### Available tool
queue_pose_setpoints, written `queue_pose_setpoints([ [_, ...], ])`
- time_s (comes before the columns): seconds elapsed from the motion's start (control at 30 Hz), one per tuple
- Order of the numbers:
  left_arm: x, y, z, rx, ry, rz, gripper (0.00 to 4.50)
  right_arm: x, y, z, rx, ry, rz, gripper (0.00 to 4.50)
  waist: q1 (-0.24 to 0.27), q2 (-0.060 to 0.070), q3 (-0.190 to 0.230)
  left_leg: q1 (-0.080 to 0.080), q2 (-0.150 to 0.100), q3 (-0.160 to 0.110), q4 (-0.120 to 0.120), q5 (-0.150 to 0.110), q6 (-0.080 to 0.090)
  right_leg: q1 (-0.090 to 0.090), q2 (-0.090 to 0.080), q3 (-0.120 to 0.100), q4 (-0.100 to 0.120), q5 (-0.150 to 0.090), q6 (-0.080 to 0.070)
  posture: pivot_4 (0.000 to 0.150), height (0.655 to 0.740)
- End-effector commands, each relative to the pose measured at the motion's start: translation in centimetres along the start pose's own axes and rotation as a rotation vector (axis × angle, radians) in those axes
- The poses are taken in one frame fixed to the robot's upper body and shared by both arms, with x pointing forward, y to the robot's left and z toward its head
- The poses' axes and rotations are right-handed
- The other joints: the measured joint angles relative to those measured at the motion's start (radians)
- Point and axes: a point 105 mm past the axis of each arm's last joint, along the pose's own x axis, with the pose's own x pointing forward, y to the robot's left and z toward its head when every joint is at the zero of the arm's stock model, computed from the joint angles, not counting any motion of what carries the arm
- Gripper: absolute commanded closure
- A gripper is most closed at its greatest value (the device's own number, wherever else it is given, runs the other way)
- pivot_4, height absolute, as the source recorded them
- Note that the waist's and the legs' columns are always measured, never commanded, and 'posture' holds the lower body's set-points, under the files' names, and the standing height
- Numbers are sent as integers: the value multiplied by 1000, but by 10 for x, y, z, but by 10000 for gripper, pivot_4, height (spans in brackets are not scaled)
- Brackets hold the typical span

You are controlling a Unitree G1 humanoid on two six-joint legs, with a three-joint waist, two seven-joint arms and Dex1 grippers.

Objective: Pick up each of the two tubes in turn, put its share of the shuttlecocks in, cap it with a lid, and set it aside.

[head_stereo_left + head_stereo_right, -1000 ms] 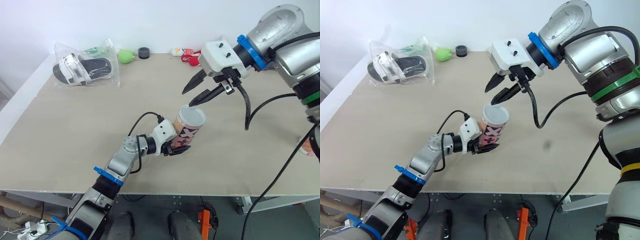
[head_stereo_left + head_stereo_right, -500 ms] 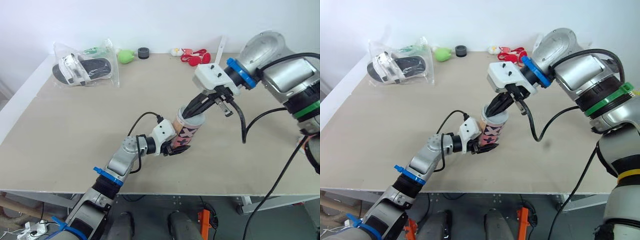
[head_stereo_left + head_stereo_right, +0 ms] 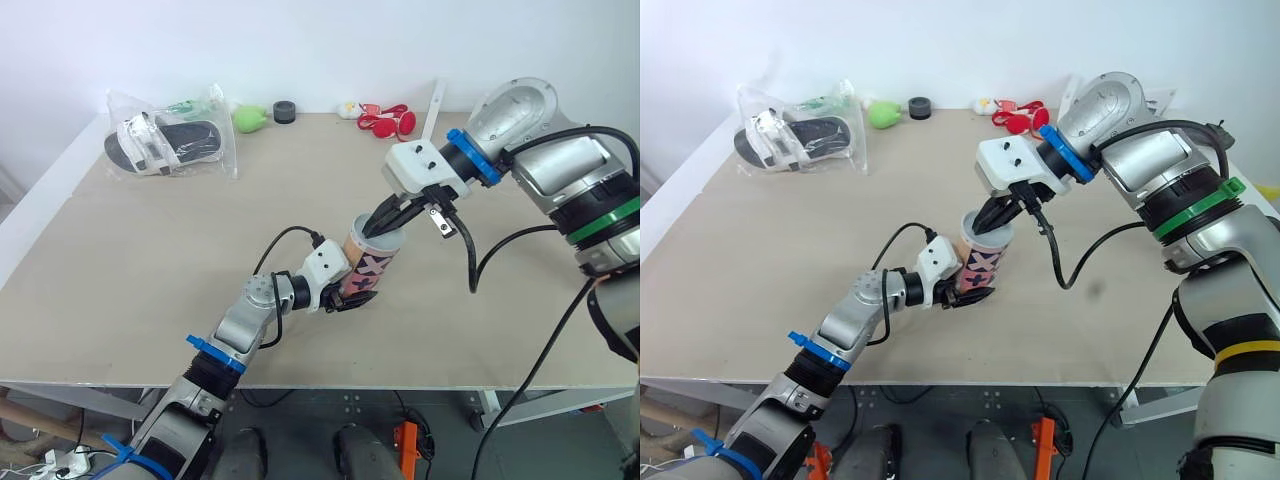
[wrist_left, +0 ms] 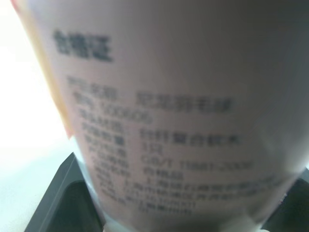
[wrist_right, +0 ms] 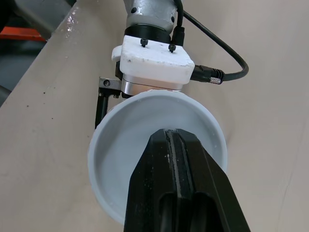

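A pink patterned tube (image 3: 372, 264) stands tilted above the middle of the table, and my left gripper (image 3: 350, 296) holds its lower part. In the left wrist view its printed label (image 4: 169, 121) sits right between my black fingers (image 4: 63, 203). A white round lid (image 5: 125, 154) covers the tube's top. My right gripper (image 3: 379, 229) is shut, its fingertips (image 5: 173, 137) together and resting on the lid from above and the right.
Along the table's far edge lie a bagged sandal (image 3: 170, 138), a green object (image 3: 248, 117), a black ring (image 3: 286, 108) and a red item (image 3: 388, 118). Bare tabletop (image 3: 150, 250) surrounds the tube.
My right gripper was open above and to the right of the tube; it has shut and come down onto the white lid. The left gripper still holds the tube in the same spot.
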Motion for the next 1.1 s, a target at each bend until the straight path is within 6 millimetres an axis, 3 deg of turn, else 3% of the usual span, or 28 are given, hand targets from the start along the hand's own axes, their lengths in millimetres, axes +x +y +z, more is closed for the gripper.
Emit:
queue_pose_setpoints([
  [0.03,-1,-1,3,29,-1,-2,15655,20,18,-23,78,49,114,44367,0,-1,-1,0,0,0,0,0,0,0,0,0,0,0,0,1500,7400],
  [0.2,-3,0,2,21,-5,8,15655,-20,4,11,129,-163,-37,44367,0,-1,0,0,0,0,0,0,0,0,0,0,0,0,0,1500,7400],
  [0.33,-8,3,5,-28,-46,27,15655,-54,11,30,197,-373,-131,44367,2,0,1,-6,-1,0,-1,0,0,-5,-1,0,0,0,0,1500,7400],
  [0.43,-13,7,6,-69,-77,41,15655,-69,26,37,285,-527,-187,35537,7,0,2,-12,-1,-4,0,-2,2,-10,-1,-3,-1,2,-6,1500,7400],
  [0.5,-16,9,10,-94,-107,42,15655,-73,39,33,370,-595,-259,27093,11,0,1,-13,-2,-5,0,-2,3,-10,-1,-3,-1,1,-7,1500,7400],
  [0.67,-19,12,16,-110,-152,30,15655,-46,55,7,554,-647,-531,3342,17,0,2,-16,-2,-7,0,-3,4,-12,-1,-7,0,0,-7,1500,7400],
  [0.7,-19,13,16,-111,-154,29,15655,-38,59,3,596,-663,-579,1480,19,1,2,-16,-1,-6,1,-3,4,-13,0,-5,1,0,-6,1500,7400],
  [0.83,-20,18,14,-107,-155,28,15655,-4,76,-10,721,-676,-720,1480,28,1,2,-16,-2,-7,2,-1,4,-12,0,-6,1,-1,0,1500,7400],
  [0.87,-21,19,14,-106,-156,28,8603,1,78,-12,743,-680,-749,0,28,1,2,-16,-2,-7,3,-1,4,-12,0,-6,1,-1,1,1500,7400],
  [0.97,-24,19,11,-107,-156,6,354,20,87,-25,807,-662,-834,0,29,0,2,-16,-2,-7,4,-1,4,-11,-1,-5,0,0,2,1500,7400],
  [1.1,-37,18,6,-96,-150,-24,354,45,96,-33,863,-652,-868,0,28,0,2,-16,-2,-6,5,0,5,-11,0,-5,0,2,2,1500,7400],
])
